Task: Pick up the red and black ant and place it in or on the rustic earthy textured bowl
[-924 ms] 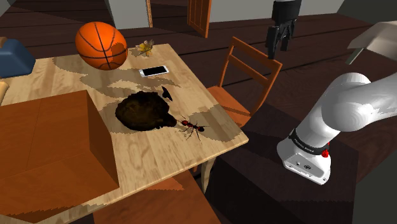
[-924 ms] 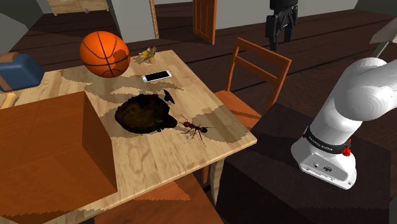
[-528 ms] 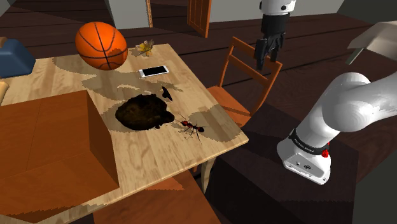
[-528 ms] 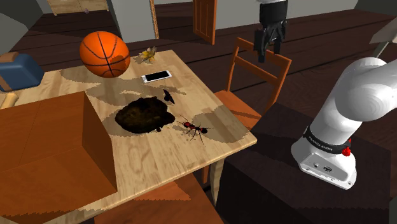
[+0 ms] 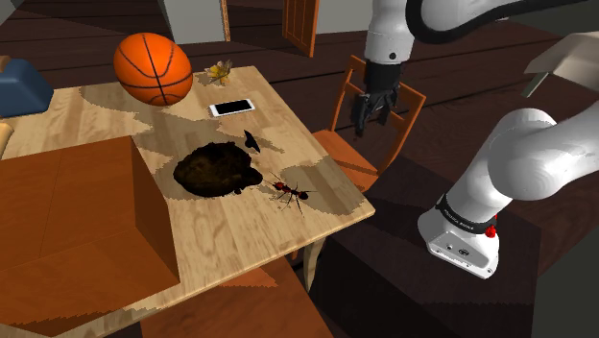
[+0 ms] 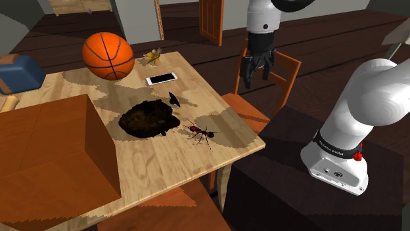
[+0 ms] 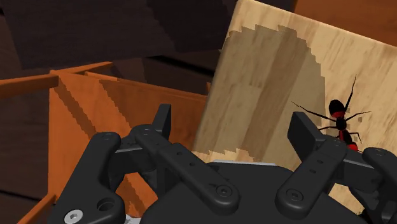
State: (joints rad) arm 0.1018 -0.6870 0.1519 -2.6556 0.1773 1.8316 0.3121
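Black fingers of the gripper stand apart with nothing between them, so it is open and empty. In the shoulder view the gripper hangs pointing down over the orange wooden chair, off the table's edge. The red and black ant lies on the wooden table near the chair-side edge, just beside the dark, rough bowl; whether a leg touches the rim I cannot tell.

I judge this to be the approach step — nothing is grasped yet. The next move calls for carrying the hand from above the chair to over the ant, lining the fingers across its slim body, then lowering. The body lies low on the wood, so the descent must go close to the surface.

Room looks fair: beyond the ant, away from the bowl, is bare tabletop, though the table corner is near. The chair back stands beside the likely path — height should clear it. The basketball and big brown box sit well apart.
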